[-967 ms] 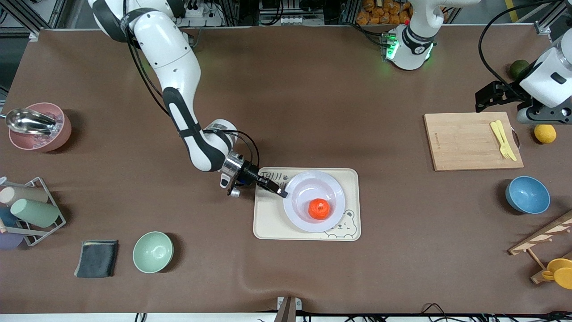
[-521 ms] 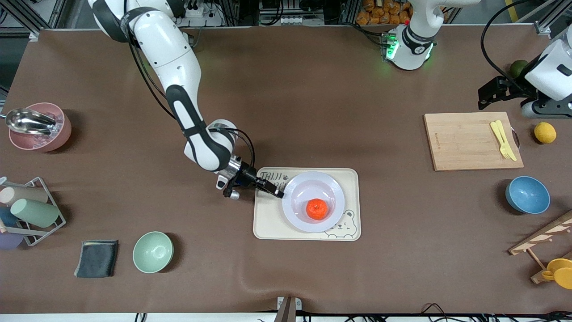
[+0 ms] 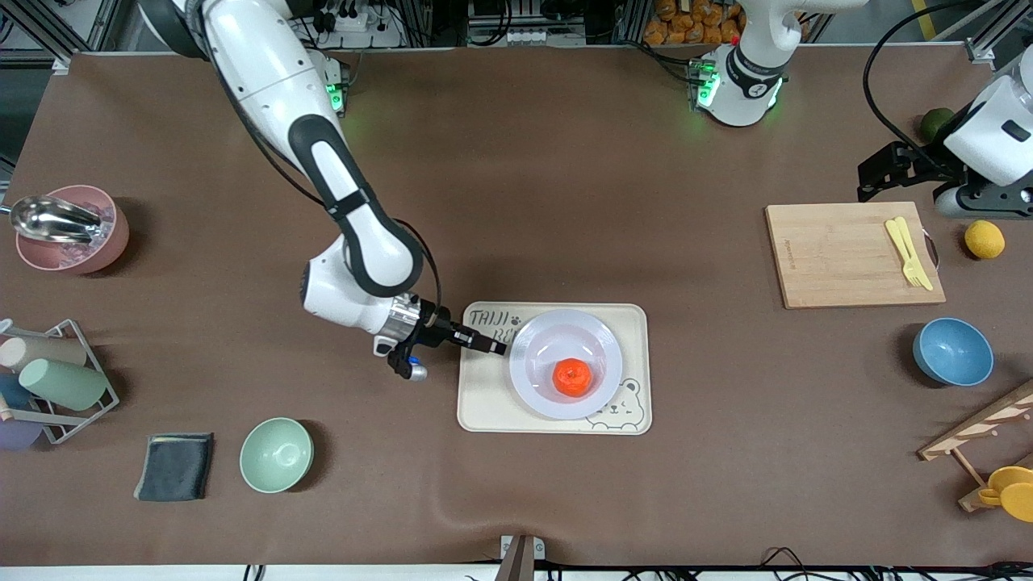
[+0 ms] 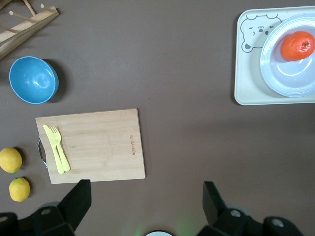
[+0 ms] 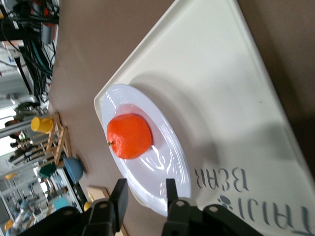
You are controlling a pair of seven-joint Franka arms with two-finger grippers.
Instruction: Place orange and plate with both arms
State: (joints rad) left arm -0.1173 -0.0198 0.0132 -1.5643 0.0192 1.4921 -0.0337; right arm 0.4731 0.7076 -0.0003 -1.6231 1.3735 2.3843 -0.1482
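orange [image 3: 572, 377] in plate [image 3: 601, 332] | plate on bear tray [image 3: 484, 403]

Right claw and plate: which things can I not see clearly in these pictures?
- Right claw above the plate rim: front view too small to show the gap; right wrist view has the rim partly hidden behind the fingers.
- Orange underside: hidden.

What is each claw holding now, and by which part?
Nothing is gripped. The right claw, part open, is drawing away above the plate's rim; the left claw waits open over the table.
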